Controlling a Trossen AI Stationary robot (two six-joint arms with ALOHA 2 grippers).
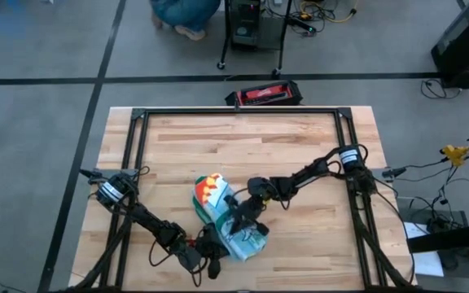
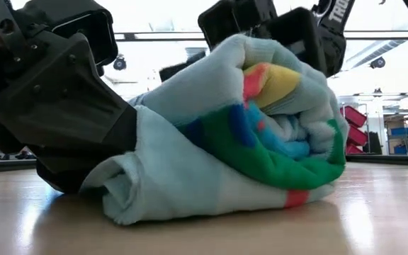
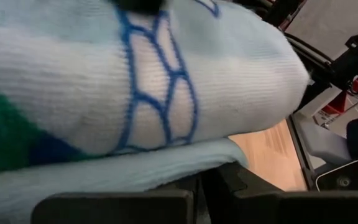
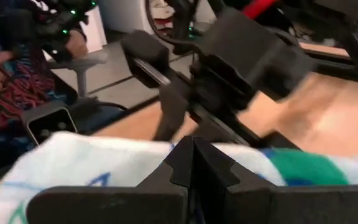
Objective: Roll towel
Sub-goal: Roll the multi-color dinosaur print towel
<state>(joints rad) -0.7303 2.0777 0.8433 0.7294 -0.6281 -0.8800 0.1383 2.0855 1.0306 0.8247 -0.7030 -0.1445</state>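
Observation:
The towel [image 1: 222,213] lies as a thick roll near the table's near edge, pale blue with green, red and yellow print [image 2: 246,134]. Its underside rests on the wood. My left gripper [image 1: 215,254] is shut at the roll's near end; in the low view its dark body [image 2: 69,106] stands against the roll. My right gripper [image 1: 239,221] is shut and hovers over the top of the roll [image 4: 73,162], its arm showing behind the towel [image 2: 275,28]. My left gripper [image 3: 199,186] is shut, and its fingers [image 3: 166,202] are pushed nearly level under the roll's lowest pale blue layer [image 3: 166,165]. That layer and the bulk of the roll [image 3: 135,81] lie on top of the fingers. The roll stays on the table. My right gripper [image 4: 194,155] points almost level across the roll's top; I cannot tell whether its shut fingers touch the cloth.
Black frame rails [image 1: 234,111] run along the table's far, left and right sides. A red case [image 1: 263,94] lies beyond the far edge. Bare wood [image 1: 243,146] spans the far half. A person [image 4: 5,68] sits beyond the table.

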